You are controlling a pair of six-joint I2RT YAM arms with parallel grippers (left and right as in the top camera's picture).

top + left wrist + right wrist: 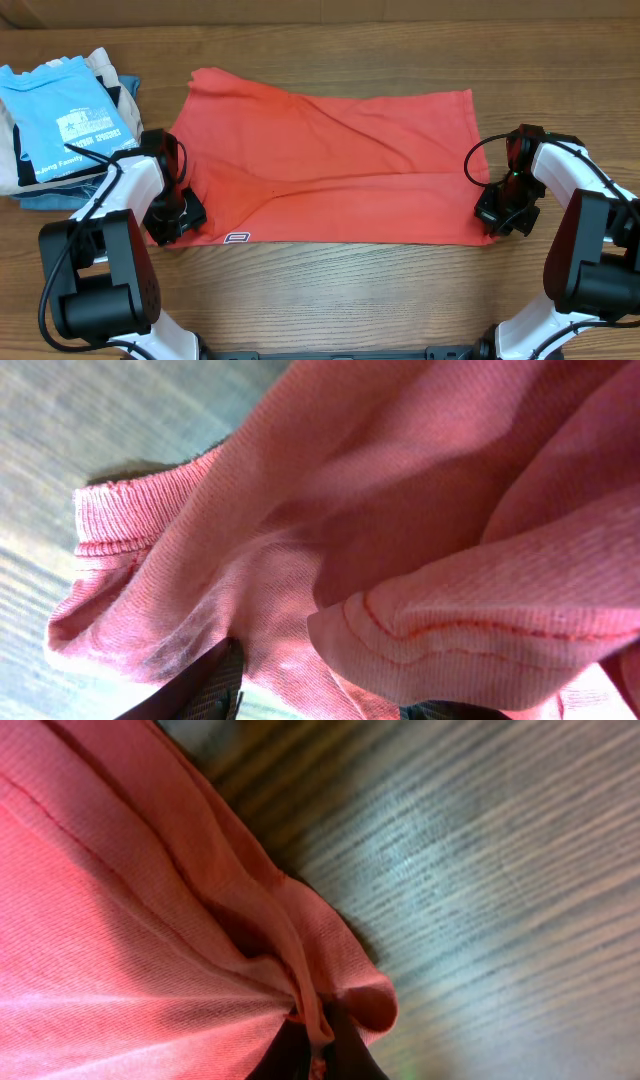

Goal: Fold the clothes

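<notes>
Left gripper (pixel 175 215) is half open at one corner and right gripper (pixel 497 215) pinches another corner of the single T-shirt (pixel 330 160) between them. One garment pile (pixel 60 120) sits beyond the left.

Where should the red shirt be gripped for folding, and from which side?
At its two near-edge corners, each from the outer side: the red shirt lies flat and wide. The right gripper pinches one corner; the left gripper is at the other.

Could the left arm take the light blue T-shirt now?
Probably not yet: the left gripper is half open at the red shirt. The light blue T-shirt lies close beside it, uncovered, so once done there, likely yes.
</notes>
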